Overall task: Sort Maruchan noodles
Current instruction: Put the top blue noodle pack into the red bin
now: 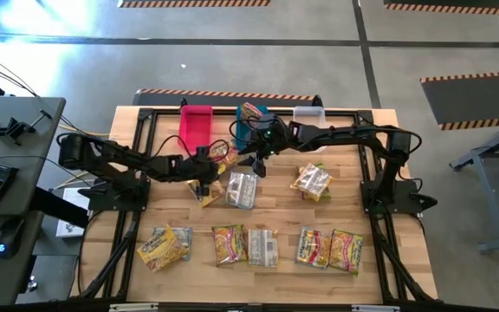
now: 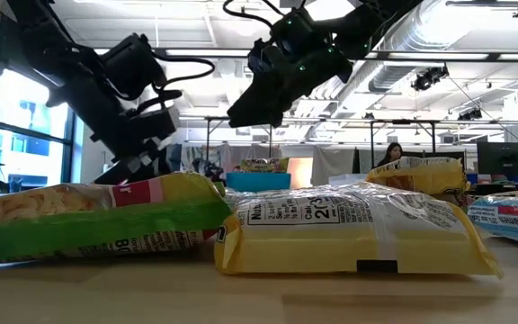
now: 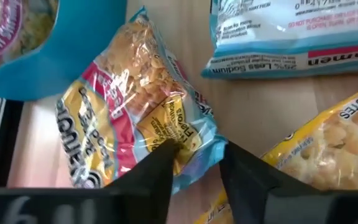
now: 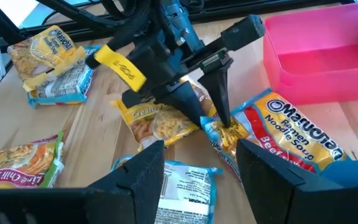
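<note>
Maruchan noodles packet [image 3: 135, 118] was pinched only at its corner by the half-closed left gripper [image 3: 194, 158], so it might slip when lifted.

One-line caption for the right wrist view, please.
Left pincer pinches the corner of a beef noodle packet beside the pink bin.

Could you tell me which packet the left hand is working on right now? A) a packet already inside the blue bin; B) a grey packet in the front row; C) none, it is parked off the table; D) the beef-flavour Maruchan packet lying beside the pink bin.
D: in the right wrist view the left hand has its fingertips down on the corner of the beef packet, which lies on the wood next to the pink bin.
</note>
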Available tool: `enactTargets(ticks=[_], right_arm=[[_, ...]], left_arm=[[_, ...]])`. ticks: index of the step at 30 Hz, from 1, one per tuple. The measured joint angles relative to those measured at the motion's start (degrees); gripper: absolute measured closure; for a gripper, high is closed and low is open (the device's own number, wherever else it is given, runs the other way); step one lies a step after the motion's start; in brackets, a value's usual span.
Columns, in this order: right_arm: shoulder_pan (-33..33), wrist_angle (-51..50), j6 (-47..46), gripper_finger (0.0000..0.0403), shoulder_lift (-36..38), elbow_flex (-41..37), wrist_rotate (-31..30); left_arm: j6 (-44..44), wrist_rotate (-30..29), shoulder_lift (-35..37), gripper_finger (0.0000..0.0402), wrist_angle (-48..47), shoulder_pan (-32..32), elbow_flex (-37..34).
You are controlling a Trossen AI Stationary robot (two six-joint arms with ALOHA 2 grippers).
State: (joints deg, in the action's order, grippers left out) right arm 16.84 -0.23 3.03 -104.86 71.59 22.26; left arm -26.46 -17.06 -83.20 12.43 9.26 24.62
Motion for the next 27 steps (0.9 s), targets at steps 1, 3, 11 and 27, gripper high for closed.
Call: enactTargets(ticks=[1,3,11,27], right_arm=[[0.00,-0.10,-0.17,0.0217,0.00,0.00,0.00],[0.00,-0.47,-1.65,0.0217,0.00,0.00,0.26],[-0.11,-4.57,-5.52,0.0217,2.85,-0.01,2.10],[-0.20,22.92,-25.84,0.0252,2.84,-16.82,13.21]], left_arm=[[-0.53,0.00,0.00,0.0306,0.55,0.00,-0.02],[-1.34,0.10,0.15,0.0334,1.13,0.02,-0.02],[-1.33,4.35,2.39,0.0394,0.06,-0.62,-0.04],[-2.19,4.50,19.46,0.0401,-5.58,-3.45,-0.02]])
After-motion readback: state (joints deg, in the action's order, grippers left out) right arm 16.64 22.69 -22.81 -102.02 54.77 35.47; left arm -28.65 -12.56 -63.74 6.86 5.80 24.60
